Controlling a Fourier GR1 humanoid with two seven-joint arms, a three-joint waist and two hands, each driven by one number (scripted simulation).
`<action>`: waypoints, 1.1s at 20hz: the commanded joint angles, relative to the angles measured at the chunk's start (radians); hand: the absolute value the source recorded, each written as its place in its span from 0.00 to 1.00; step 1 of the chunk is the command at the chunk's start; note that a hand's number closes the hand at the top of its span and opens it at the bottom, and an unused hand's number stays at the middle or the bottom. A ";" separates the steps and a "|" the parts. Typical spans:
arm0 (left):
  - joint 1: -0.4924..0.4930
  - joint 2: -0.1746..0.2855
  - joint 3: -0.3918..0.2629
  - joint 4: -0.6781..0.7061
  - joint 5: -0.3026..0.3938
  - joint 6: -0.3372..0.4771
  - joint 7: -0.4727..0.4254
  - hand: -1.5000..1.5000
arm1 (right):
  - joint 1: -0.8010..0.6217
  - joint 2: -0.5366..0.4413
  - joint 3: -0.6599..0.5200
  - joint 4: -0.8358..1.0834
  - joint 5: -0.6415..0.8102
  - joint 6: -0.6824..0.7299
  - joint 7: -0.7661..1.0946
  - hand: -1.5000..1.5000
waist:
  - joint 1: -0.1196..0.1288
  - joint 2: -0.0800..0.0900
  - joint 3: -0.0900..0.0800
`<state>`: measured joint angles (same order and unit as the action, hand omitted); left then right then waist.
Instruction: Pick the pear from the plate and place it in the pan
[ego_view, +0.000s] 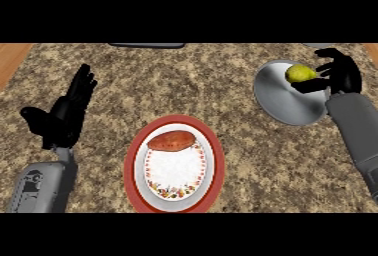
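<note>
The right hand's (341, 71) fingers (327, 54) are spread open beside the pear (300, 73) (smooth, firm, probably slippery), best held across its belly; pan (284, 106) beneath them.

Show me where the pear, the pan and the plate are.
pear (299, 73), head view, middle of its yellow-green skin.
pan (284, 104), head view, bare grey floor below the pear.
plate (130, 170), head view, red rim on its left side.
</note>
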<state>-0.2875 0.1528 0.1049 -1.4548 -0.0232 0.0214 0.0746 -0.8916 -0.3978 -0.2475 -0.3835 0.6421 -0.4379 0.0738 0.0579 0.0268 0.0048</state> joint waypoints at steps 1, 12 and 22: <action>0.018 -0.027 -0.023 -0.044 -0.012 0.022 0.017 0.50 | 0.029 0.028 -0.087 0.070 -0.107 0.070 -0.132 0.00 | 0.015 0.002 0.002; 0.047 0.006 0.012 -0.038 0.011 -0.001 0.027 0.50 | 0.056 0.063 -0.252 0.021 -0.272 -0.041 -0.468 0.00 | -0.031 -0.017 -0.002; 0.047 -0.002 0.031 0.019 -0.035 0.061 -0.001 0.50 | 0.310 0.116 -0.262 -0.269 -0.452 0.345 -0.557 0.00 | -0.115 -0.044 -0.007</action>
<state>-0.2221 0.1687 0.1408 -1.4796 -0.0244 0.0422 0.0897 -0.6905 -0.3153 -0.5140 -0.5343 0.2460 -0.2078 -0.4337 -0.0260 -0.0106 -0.0010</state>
